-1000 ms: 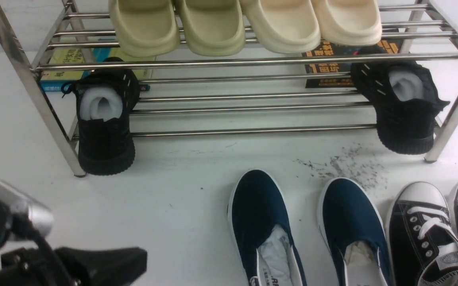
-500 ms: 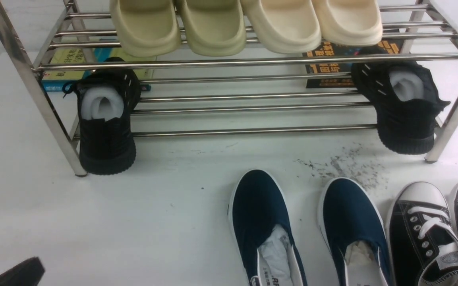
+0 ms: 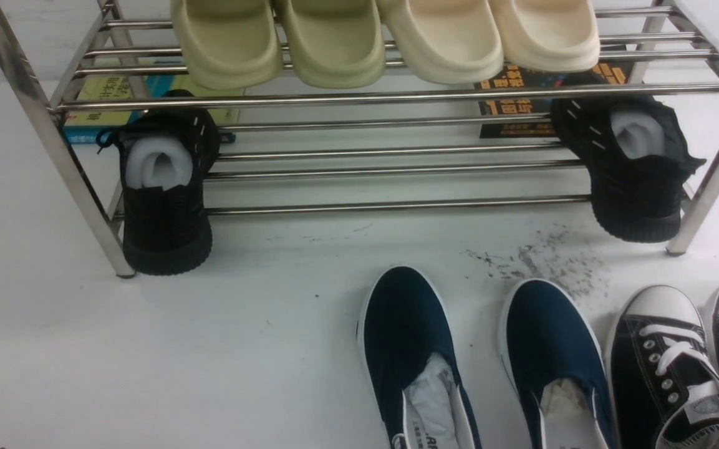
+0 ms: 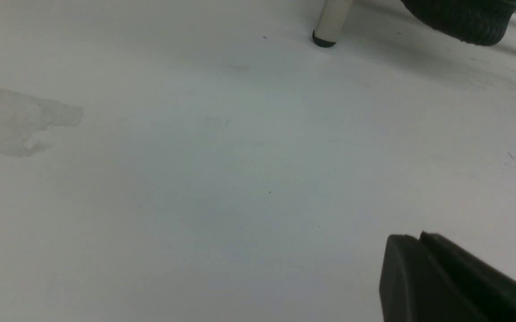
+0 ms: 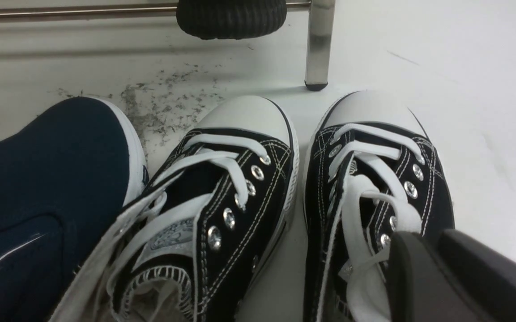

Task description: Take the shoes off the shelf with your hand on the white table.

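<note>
While both arms sit out of the front view, the wrist cameras each catch a pair of black jaws.

Left gripper (image 4: 419, 259): jaws pressed together, nothing between them, over bare white table (image 4: 195, 179), on the near side of a shelf leg foot.

Right gripper (image 5: 437, 268): the two jaw tips lie close side by side; whether a gap remains cannot be told. They hover over the laces of the right-hand sneaker; contact unclear.

The shoes (image 3: 671, 368), black canvas with white laces and toe caps, stand off the shelf (image 3: 390, 96), on the table in front of its right front leg, toes toward it, side by side.

Navy slip-ons (image 3: 415, 349) lie to the left of the sneakers, also in front of the shelf. Dark scuff specks (image 3: 540, 262) lie between them and the shelf.

On the shelf: cream slippers (image 3: 384, 37) on the upper tier, one black knit shoe (image 3: 166, 187) at each end of the lower tier, heels hanging over the front rail.
</note>
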Motion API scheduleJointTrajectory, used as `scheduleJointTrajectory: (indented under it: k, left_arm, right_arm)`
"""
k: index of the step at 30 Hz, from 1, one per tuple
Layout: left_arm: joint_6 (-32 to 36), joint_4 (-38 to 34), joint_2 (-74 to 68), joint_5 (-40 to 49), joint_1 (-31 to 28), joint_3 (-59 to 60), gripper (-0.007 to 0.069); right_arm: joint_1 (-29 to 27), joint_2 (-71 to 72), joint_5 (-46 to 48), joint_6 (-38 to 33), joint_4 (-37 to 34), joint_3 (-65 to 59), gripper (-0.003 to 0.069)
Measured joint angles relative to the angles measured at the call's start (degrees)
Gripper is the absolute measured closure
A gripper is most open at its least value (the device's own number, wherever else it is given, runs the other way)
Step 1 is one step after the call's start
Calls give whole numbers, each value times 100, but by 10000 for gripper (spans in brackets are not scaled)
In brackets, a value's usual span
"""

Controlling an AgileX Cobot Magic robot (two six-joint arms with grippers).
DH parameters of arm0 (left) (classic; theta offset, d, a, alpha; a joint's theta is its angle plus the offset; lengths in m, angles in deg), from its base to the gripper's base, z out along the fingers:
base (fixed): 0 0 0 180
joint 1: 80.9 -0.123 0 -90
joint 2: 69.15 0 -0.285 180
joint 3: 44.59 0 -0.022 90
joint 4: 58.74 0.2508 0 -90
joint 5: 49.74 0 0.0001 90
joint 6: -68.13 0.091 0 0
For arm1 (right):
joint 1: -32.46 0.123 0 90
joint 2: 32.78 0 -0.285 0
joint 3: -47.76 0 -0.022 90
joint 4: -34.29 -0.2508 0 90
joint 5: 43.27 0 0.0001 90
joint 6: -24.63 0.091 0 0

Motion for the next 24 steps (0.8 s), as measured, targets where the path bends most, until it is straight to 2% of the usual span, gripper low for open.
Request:
scheduleJointTrajectory:
  k: [7, 24]
  left_arm:
    - [-94, 2, 434, -182, 0, 333, 575]
    - [-174, 15, 466, -246, 0, 352, 558]
  right_arm:
    - [0, 0, 0, 0, 0, 0, 550]
    - [0, 0, 0, 0, 0, 0, 525]
